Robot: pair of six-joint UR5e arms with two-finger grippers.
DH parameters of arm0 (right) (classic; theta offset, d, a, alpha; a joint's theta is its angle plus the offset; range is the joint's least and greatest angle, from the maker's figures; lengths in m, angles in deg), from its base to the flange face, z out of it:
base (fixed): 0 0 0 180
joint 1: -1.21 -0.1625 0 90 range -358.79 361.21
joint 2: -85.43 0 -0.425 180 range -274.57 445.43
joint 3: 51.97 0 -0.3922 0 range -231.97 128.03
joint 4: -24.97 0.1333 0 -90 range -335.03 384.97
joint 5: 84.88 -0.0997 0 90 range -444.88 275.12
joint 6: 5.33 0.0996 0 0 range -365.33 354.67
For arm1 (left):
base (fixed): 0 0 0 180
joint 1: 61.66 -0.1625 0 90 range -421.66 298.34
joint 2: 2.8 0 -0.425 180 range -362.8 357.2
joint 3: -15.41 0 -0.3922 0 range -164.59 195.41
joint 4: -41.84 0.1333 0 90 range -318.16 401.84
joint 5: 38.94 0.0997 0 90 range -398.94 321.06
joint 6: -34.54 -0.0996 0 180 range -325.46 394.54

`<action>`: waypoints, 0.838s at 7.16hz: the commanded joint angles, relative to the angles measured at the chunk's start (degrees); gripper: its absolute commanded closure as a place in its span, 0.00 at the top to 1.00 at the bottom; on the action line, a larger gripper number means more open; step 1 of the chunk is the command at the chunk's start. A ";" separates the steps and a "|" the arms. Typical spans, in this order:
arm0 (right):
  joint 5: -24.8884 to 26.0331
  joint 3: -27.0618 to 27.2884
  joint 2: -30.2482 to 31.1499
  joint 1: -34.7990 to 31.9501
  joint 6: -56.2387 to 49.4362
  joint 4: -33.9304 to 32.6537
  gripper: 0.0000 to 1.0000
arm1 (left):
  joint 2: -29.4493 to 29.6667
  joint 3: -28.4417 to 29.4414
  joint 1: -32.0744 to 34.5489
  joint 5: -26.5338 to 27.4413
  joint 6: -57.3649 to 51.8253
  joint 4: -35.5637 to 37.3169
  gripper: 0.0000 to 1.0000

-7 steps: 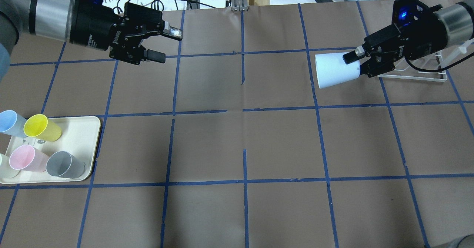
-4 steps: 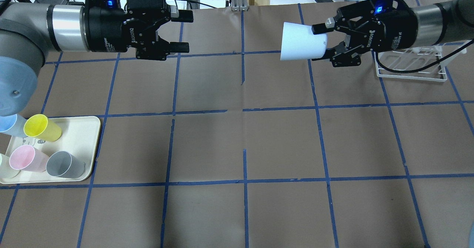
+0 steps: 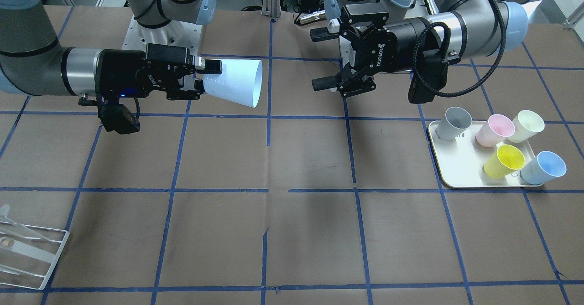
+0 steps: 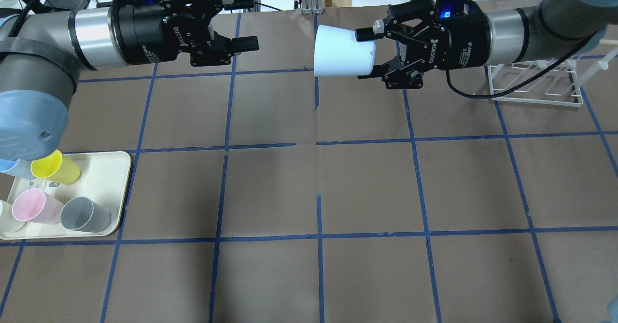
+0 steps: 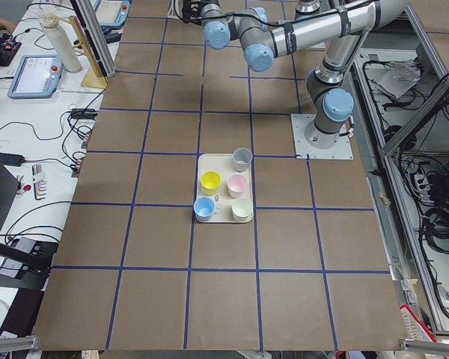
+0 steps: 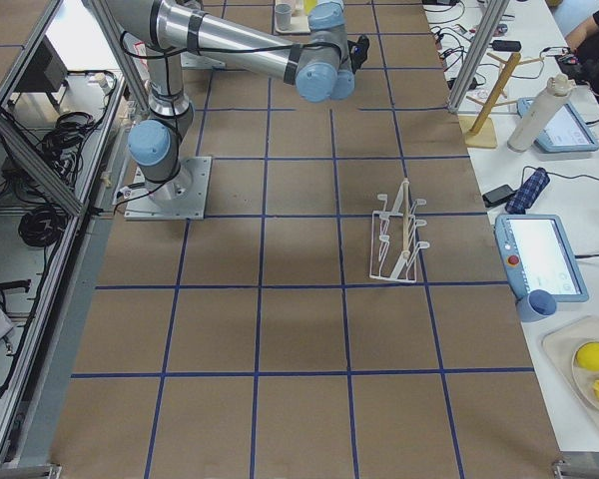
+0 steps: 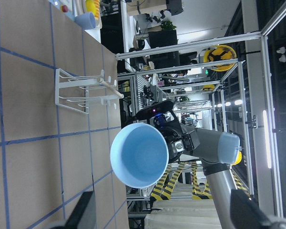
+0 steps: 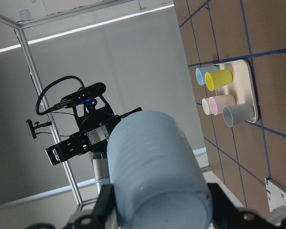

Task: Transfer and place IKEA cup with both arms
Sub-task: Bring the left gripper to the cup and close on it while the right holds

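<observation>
My right gripper (image 4: 372, 55) is shut on the narrow base of the pale blue IKEA cup (image 4: 340, 52) and holds it sideways above the far middle of the table, mouth towards my left gripper. My left gripper (image 4: 250, 21) is open and empty, level with the cup, a short gap from its rim. In the front-facing view the cup (image 3: 235, 82) sits in the right gripper (image 3: 205, 77), facing the left gripper (image 3: 320, 59). The left wrist view looks into the cup's mouth (image 7: 139, 155). The right wrist view shows the cup (image 8: 157, 167) from behind.
A cream tray (image 4: 106, 168) at the near left holds a yellow cup (image 4: 55, 167), a pink cup (image 4: 36, 206), a grey cup (image 4: 84, 214), and a second blue cup (image 3: 545, 167). A white wire rack (image 4: 536, 81) stands at the far right.
My right gripper has carried the cup leftward and up to the table's middle. My left gripper has moved right towards it, still open. The gap between them has shrunk.
</observation>
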 commanded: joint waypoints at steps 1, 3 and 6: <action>-0.51 0.07 -0.33 -2.21 0.15 -0.04 0.41 | 1.84 -0.09 0.56 0.04 0.35 4.99 1.00; -8.39 0.07 -0.42 -6.25 -0.02 -0.48 0.42 | 3.25 -0.18 4.22 -0.14 0.35 5.00 1.00; -10.44 -0.02 -0.60 -8.29 -0.02 -0.92 0.42 | 3.26 -0.36 5.48 0.13 0.61 5.00 1.00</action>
